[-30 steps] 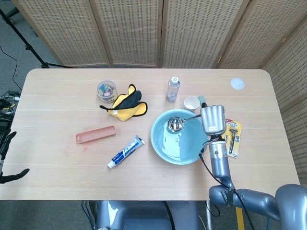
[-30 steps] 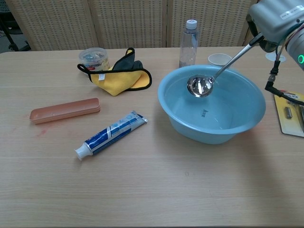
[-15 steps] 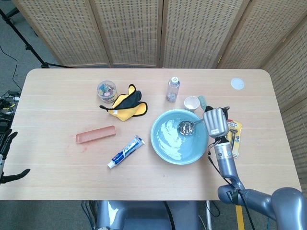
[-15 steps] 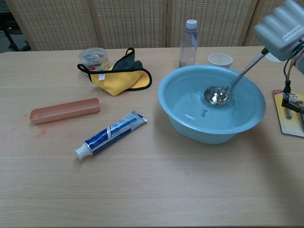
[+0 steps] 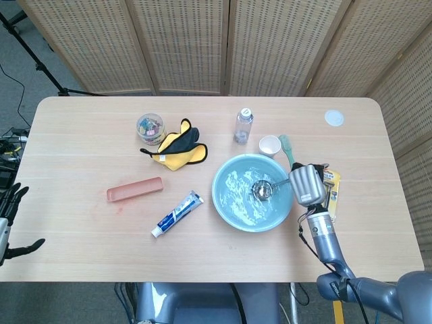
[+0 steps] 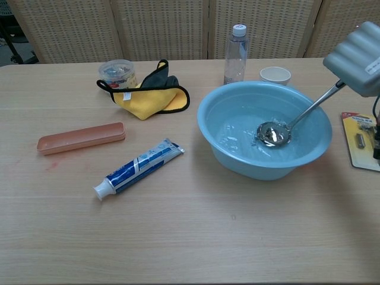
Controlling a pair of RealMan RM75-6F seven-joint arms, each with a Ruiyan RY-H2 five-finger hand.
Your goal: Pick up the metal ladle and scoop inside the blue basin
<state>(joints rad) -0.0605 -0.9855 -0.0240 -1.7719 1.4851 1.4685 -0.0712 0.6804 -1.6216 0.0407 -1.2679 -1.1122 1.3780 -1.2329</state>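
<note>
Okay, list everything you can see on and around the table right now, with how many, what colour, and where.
Blue basin: one, light blue, right of centre, holding water.
Metal ladle: one, silver, bowl down inside the basin, handle rising to the right.
Toothpaste tube: one, blue and white, left of the basin.
Pencil case: one, salmon pink, left side.
Cloth: one, yellow with black edging, behind the toothpaste tube.
Round container: one, clear, beside the cloth.
Water bottle: one, clear, behind the basin.
Paper cup: one, white, right of the bottle.
Razor pack: one, yellow card, right of the basin.
White disc: one, far right corner.
Folding screen: one, wicker, behind the table.
Right hand: grey, holds the ladle handle.
Left hand: dark, over the table's left edge, holding nothing.
</note>
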